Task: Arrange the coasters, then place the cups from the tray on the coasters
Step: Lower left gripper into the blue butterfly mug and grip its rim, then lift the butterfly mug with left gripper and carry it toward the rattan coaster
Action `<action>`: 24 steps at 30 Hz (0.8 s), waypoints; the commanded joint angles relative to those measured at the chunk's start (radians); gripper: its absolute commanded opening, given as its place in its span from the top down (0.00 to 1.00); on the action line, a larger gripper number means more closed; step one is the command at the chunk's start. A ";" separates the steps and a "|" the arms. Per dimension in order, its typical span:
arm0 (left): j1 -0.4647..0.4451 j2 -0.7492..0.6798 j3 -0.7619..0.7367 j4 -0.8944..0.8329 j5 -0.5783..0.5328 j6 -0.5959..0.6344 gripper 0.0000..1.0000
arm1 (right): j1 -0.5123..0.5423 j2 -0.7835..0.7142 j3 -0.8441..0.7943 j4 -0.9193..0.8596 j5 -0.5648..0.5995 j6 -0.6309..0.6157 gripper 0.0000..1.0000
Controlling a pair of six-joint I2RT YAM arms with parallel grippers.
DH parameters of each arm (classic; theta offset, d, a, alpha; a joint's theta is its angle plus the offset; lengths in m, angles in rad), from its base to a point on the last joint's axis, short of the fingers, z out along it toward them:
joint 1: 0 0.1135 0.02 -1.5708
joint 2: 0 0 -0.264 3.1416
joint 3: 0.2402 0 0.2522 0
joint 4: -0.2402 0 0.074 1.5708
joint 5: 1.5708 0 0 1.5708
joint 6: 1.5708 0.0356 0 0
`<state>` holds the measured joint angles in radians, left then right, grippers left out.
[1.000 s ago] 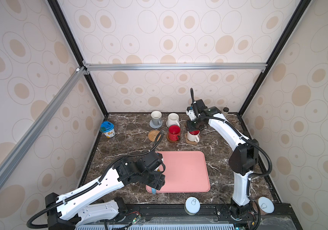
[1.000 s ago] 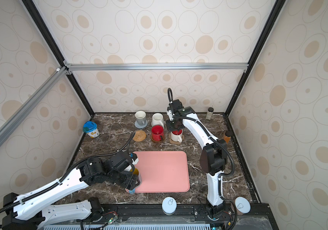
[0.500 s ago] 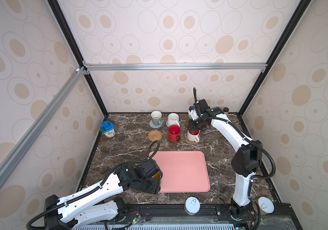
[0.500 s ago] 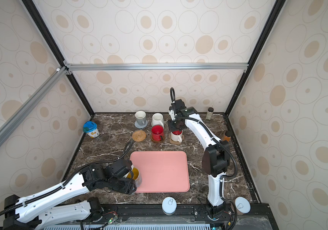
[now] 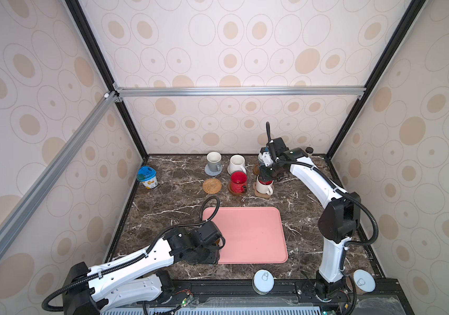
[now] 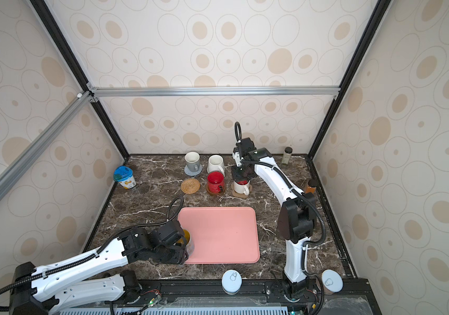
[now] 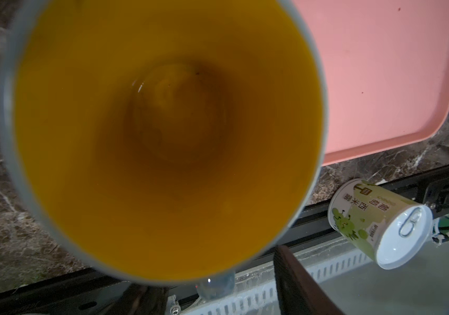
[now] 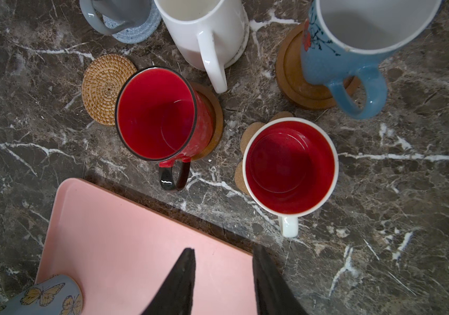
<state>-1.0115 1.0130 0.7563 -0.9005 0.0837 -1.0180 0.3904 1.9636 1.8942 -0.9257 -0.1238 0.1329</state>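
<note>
Your left fingers (image 7: 297, 283): at the yellow-lined blue mug (image 6: 188, 240) by the tray (image 6: 226, 234) corner; you cannot tell whether they grip it.
Your right fingers (image 8: 179, 283): narrowly apart, empty; the red-lined white mug (image 8: 290, 166) sits below them on the paw coaster (image 8: 250, 133).

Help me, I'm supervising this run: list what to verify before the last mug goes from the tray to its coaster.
1. Rattan coaster free: ok, nothing on it.
2. Left gripper grip on the yellow-lined mug: cannot tell; the mug's inside fills the wrist view.
3. Right gripper empty: ok, open, nothing between its fingers.
4. Room around the coaster: ok, though the red mug stands close beside it.
5. White mug with red inside seated on the paw coaster: ok.
</note>
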 commanded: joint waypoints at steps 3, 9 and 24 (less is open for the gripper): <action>-0.013 0.015 0.003 0.044 -0.093 -0.097 0.41 | -0.011 -0.041 -0.008 -0.002 0.008 0.007 0.61; -0.015 0.060 -0.004 0.087 -0.137 -0.129 0.44 | -0.014 -0.042 -0.017 -0.002 0.003 0.016 0.61; -0.015 0.168 0.021 0.121 -0.248 -0.143 0.65 | -0.016 -0.032 -0.017 -0.006 0.001 0.023 0.61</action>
<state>-1.0195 1.1774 0.7567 -0.8043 -0.1043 -1.1347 0.3801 1.9633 1.8839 -0.9195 -0.1242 0.1497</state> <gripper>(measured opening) 0.362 0.386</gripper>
